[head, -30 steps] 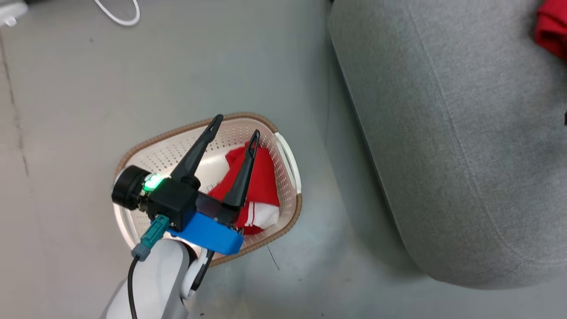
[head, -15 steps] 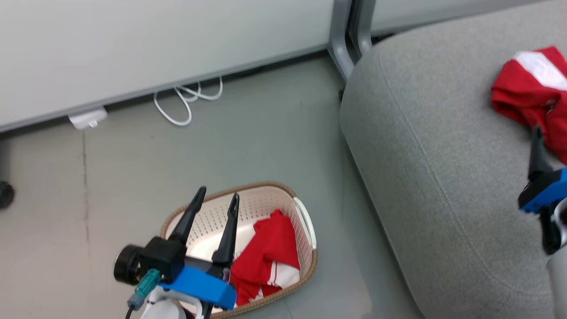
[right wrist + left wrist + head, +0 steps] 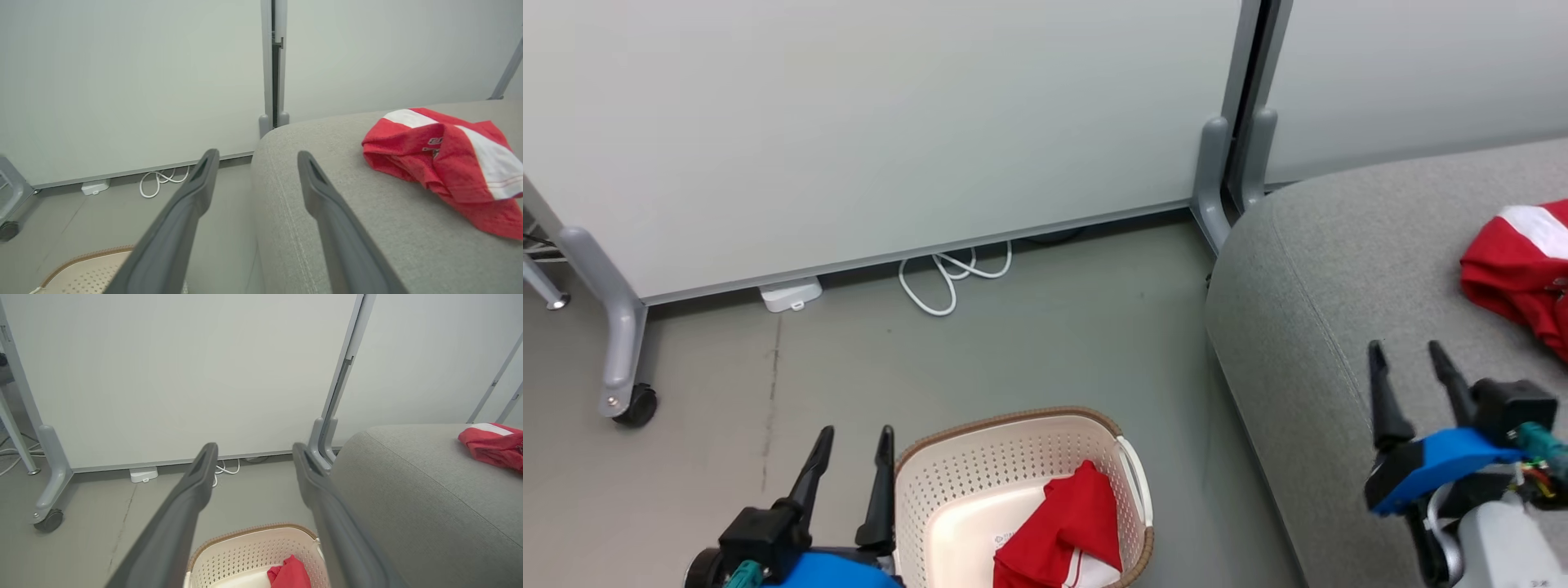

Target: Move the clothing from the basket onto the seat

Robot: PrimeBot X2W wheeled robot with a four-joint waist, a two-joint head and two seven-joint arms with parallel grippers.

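Looking down past the left gripper [image 3: 856, 430]: spread wide, empty, poised just outside the left rim of the cream perforated plastic basket [image 3: 1013, 418]. Finds the remaining red garment [image 3: 1062, 527] to that gripper's right and lower, heaped against the basket's right wall beside the white handle [image 3: 1137, 478]. Runs slantwise from the basket's near edge up toward its right wall; soft, crumpled, white-striped at the near end. Puts the left arm far nearer than the right gripper [image 3: 1406, 349], likewise agape and holding nothing, over the near left part of the grey upholstered seat [image 3: 1307, 269]. Shows a second red garment [image 3: 1515, 269] already bunched toward the seat's right edge. Calls, by judgement, for a reach rightward and down into the basket.
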